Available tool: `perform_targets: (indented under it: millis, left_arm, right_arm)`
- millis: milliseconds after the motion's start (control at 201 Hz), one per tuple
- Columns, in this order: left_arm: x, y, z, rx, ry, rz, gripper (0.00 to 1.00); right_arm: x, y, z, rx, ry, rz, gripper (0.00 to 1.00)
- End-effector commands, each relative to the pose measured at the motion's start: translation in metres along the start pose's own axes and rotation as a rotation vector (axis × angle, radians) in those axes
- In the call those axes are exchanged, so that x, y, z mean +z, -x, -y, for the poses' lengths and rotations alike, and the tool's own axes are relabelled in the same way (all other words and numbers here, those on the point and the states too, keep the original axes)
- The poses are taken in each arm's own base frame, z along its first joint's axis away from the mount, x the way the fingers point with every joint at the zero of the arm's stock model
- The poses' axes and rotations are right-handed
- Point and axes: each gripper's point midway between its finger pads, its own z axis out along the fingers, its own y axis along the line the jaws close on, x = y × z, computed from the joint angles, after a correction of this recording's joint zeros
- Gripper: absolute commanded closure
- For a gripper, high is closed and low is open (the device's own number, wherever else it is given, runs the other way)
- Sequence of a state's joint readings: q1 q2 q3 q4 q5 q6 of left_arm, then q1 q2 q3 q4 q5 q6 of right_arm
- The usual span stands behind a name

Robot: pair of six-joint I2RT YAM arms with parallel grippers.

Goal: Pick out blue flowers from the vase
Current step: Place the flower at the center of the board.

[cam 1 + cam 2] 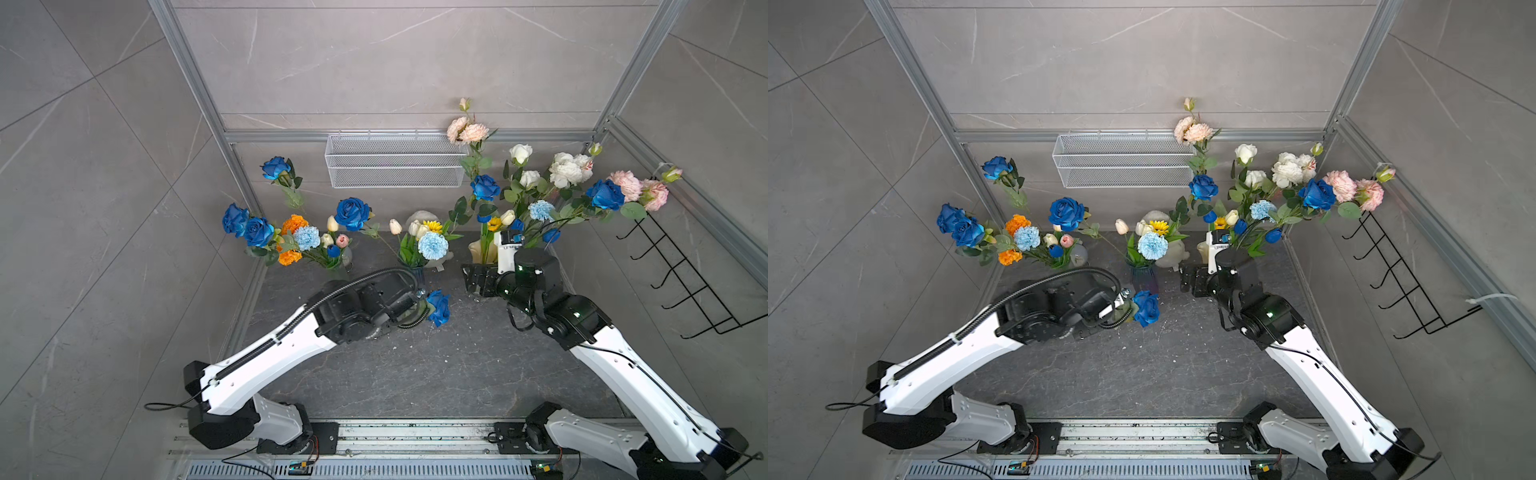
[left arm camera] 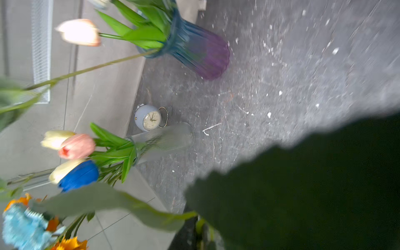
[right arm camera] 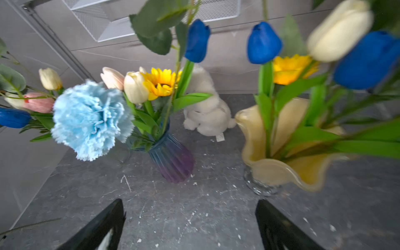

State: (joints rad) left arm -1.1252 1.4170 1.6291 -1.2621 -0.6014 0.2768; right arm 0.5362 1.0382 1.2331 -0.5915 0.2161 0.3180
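My left gripper [image 1: 420, 301] is shut on the stem of a deep-blue rose [image 1: 439, 308], held high in front of the blue-purple ribbed vase [image 1: 415, 275]. In the left wrist view a dark leaf [image 2: 303, 184] hides most of the jaws. My right gripper [image 3: 190, 207] stands open and empty over the dark table, before the cream wavy vase [image 3: 281, 171]. That vase holds blue tulips [image 3: 264, 43] and blue roses [image 1: 605, 194]. A pale-blue carnation [image 3: 91, 119] sits in the ribbed vase. The clear vase [image 2: 164, 140] at the left holds more blue roses [image 1: 352, 213] and a blue tulip [image 2: 80, 175].
A white plush rabbit [image 3: 205, 112] sits between the two nearer vases, and a small clock [image 2: 149, 118] stands by the clear vase. A white wire basket [image 1: 395, 160] hangs on the back wall and a black hook rack [image 1: 681, 274] on the right wall.
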Motion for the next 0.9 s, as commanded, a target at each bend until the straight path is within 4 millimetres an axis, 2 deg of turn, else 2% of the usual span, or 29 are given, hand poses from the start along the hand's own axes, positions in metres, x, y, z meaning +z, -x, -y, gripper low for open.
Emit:
perform_targets:
  millis: [0,85,164,344,468,548,707,891]
  left_arm:
    - [0.025,0.013,0.009,0.088,0.052,-0.014,1.0]
    - [0.055,0.025,0.032,0.117,0.006,-0.034,1.0]
    - [0.084,0.041,0.058,0.15,-0.045,-0.063,1.0]
    - [0.15,0.078,0.117,0.208,-0.126,-0.118,1.0]
    - [0.189,0.088,0.149,0.22,-0.177,-0.163,1.0]
    - [0.203,0.093,0.161,0.208,-0.194,-0.162,1.0]
    - [0.217,0.093,0.184,0.18,-0.267,-0.168,1.0]
    - [0.222,0.093,0.192,0.15,-0.282,-0.145,0.7]
  right_arm:
    - [-0.039,-0.003,0.04,-0.012,-0.188,-0.016,0.03]
    - [-0.058,0.002,0.053,-0.003,-0.246,0.005,0.03]
    - [-0.068,0.008,0.056,0.005,-0.255,0.025,0.03]
    - [-0.069,0.008,0.054,0.002,-0.237,0.021,0.04]
    - [-0.069,0.007,0.052,-0.004,-0.226,0.022,0.04]
    - [-0.069,0.007,0.05,-0.011,-0.216,0.021,0.04]
    - [-0.066,0.006,0.047,-0.015,-0.201,0.016,0.04]
    - [-0.061,0.004,0.044,-0.017,-0.186,0.004,0.04]
